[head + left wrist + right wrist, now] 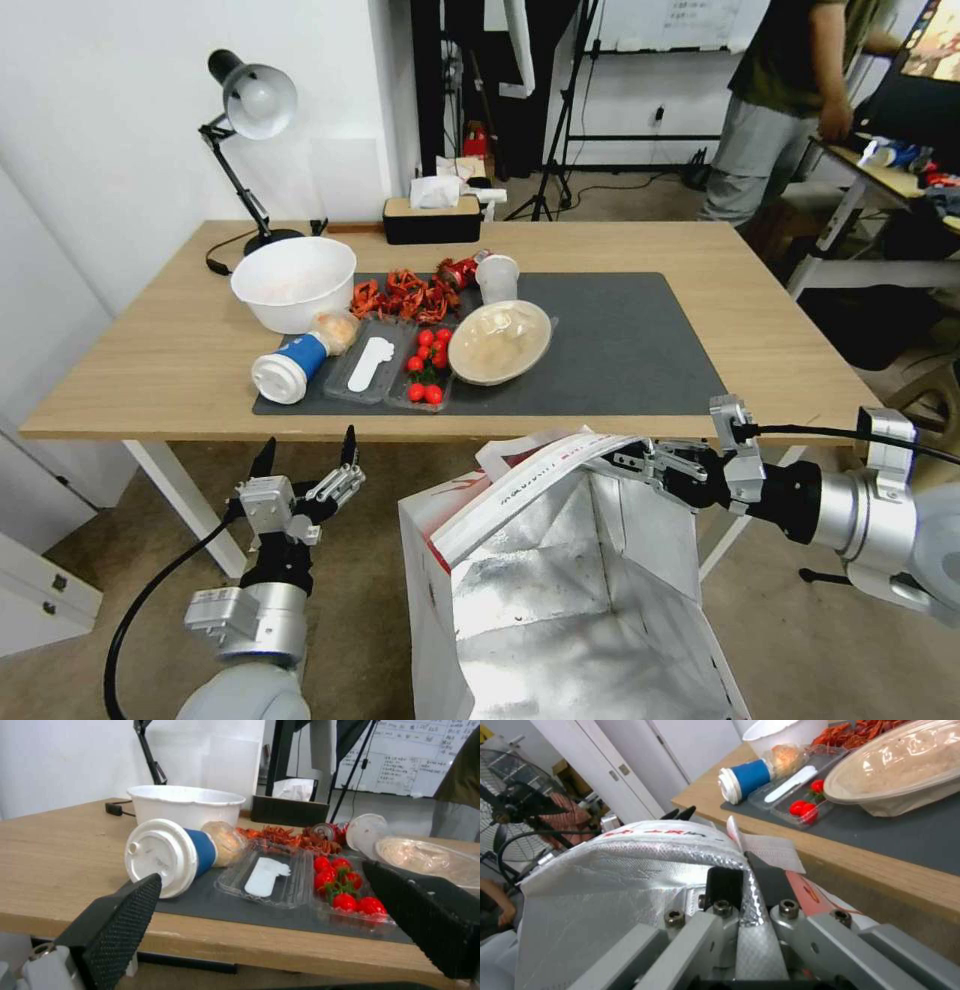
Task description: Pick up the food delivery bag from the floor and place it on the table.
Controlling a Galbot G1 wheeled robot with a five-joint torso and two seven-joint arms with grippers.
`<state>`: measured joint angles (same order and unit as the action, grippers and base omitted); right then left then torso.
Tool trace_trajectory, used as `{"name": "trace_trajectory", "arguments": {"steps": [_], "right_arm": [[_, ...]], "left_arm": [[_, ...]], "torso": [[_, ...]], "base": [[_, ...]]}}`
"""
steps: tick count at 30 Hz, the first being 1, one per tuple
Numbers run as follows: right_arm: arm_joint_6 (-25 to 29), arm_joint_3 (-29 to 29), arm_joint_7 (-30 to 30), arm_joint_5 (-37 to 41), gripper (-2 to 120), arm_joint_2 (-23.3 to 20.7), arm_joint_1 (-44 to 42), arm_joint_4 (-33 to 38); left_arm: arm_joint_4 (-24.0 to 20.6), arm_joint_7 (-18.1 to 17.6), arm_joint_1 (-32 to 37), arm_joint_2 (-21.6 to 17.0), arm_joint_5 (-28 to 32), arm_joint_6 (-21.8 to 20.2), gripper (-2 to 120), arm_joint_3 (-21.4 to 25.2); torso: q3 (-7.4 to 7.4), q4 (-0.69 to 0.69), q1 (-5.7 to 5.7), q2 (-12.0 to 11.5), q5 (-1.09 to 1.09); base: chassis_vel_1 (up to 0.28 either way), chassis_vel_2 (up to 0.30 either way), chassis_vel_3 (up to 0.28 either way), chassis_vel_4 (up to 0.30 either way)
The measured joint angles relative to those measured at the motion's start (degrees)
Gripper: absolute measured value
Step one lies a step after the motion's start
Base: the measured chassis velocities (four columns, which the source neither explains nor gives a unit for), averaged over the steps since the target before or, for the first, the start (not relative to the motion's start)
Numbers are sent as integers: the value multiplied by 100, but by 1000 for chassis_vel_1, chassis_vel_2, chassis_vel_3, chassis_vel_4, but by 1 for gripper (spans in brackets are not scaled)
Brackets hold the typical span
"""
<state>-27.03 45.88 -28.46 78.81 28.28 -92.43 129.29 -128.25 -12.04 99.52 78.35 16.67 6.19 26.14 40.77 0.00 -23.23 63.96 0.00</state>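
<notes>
Head view: the food delivery bag (560, 590) is seen held up in front of the near edge of the tabletop (160, 350), its open mouth facing the camera and its silver foil lining exposed. Its rim lies at about the level of the tabletop edge; whether its base touches the floor (840, 640) cannot be told. The right gripper (625, 458) is reached in from the right, and its jaws are closed tight on the far right part of the bag's rim, where a white strap handle (520, 495) is folded across. In the right wrist view the foil rim is seen pinched between the two jaws of the right gripper (747, 885), with the red-and-white outer wall just beside them.

The left gripper (305, 462) is held low on the left, below the tabletop edge and apart from the bag, its jaws spread wide and pointing level toward the table with nothing between them. In the left wrist view its two black pads (125, 915) are seen standing well apart before the tabletop edge.

On the dark grey mat (620, 350) a white bowl (293, 283), a toppled blue cup (292, 364), cherry tomatoes (427, 365) and a lidded dish (499, 342) are laid out.
</notes>
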Motion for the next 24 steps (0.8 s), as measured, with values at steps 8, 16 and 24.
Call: {"name": "trace_trajectory", "arguments": {"steps": [8,16,24], "right_arm": [[-17,31,-18,117,0,-89,37,-26],[-25,152,-28,373,0,-336,119,-62],[-36,423,62,818,0,-742,187,-9]], "left_arm": [[10,-10,-14,-4,0,7,100,30],[72,-23,-73,-17,4,25,100,43],[104,-60,-158,-35,63,15,100,85]], "torso": [[-12,0,10,-21,0],[-19,0,15,-33,0],[-24,0,20,-43,0]], "base": [[0,0,0,0],[0,0,0,0],[0,0,0,0]]}}
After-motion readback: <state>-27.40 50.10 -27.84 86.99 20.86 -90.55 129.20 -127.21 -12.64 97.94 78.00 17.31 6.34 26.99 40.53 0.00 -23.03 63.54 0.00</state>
